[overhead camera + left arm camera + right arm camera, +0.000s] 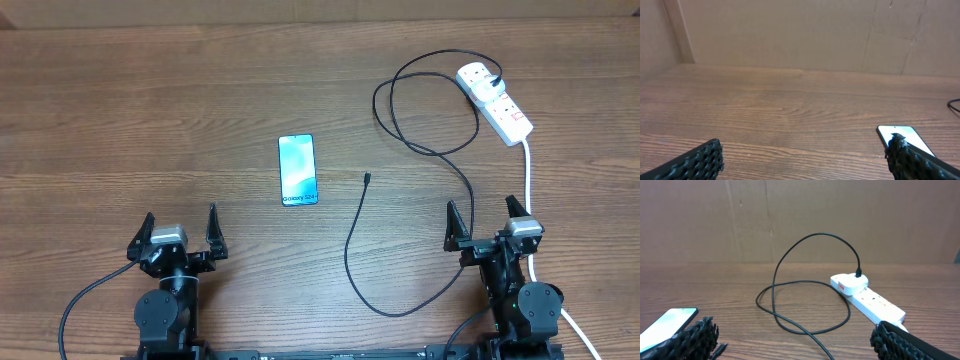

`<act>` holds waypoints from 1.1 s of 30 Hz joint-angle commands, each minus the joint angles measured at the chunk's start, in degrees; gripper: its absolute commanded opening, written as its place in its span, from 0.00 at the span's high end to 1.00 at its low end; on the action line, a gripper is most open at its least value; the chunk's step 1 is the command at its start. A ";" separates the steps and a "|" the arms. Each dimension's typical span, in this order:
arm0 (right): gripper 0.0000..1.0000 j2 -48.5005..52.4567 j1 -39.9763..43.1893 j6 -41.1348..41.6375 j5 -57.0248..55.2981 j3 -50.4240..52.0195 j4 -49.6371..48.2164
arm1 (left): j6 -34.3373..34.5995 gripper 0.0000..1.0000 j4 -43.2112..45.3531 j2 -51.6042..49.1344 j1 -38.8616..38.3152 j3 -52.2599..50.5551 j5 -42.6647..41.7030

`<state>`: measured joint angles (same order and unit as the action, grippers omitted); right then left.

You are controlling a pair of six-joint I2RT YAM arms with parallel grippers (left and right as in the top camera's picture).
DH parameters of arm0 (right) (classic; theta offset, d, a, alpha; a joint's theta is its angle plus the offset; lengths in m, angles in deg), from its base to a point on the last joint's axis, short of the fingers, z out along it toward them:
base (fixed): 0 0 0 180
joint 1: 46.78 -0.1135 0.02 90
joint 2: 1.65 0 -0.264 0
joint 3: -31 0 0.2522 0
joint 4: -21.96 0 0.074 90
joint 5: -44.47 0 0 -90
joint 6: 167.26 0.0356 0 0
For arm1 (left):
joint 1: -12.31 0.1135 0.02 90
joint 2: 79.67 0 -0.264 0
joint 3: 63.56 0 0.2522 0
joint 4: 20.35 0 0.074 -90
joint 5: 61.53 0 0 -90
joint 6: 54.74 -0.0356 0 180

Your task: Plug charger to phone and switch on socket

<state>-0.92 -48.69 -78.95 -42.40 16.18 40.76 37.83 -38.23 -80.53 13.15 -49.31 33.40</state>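
The phone (298,169) lies flat mid-table, cyan screen up; it also shows in the left wrist view (900,136) and the right wrist view (667,322). The charger cable (400,120) loops across the table; its connector tip (367,179) lies loose right of the phone, and shows in the right wrist view (720,350). Its other end enters a white adapter in the socket (497,100), a white power strip at the far right, also in the right wrist view (870,300). My left gripper (180,232) and right gripper (488,222) are open, empty, near the front edge.
The strip's thick white cord (530,190) runs toward me past the right arm. A brown cardboard wall (800,220) closes off the back of the wooden table (150,120).
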 commanded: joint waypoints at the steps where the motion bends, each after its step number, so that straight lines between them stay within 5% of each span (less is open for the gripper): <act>1: 0.00 -0.57 -0.26 0.13 -0.09 0.61 -0.39 | -1.11 0.00 0.00 0.61 -0.13 -0.17 -0.46; 19: 0.00 -0.57 -0.26 0.13 -0.09 0.61 -0.39 | -0.81 0.01 0.11 0.61 -0.13 -0.17 -0.76; 27: 0.00 -0.57 -0.26 0.13 -0.09 0.61 -0.39 | 25.64 0.00 4.15 0.61 -0.13 -0.17 -28.06; 33: 0.00 -0.57 -0.26 0.13 -0.09 0.61 -0.39 | 36.65 0.00 10.54 0.61 -0.13 -0.17 -31.34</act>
<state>-0.92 -48.69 -78.95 -42.42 16.18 40.78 65.31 -30.78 -80.53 13.15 -49.31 7.55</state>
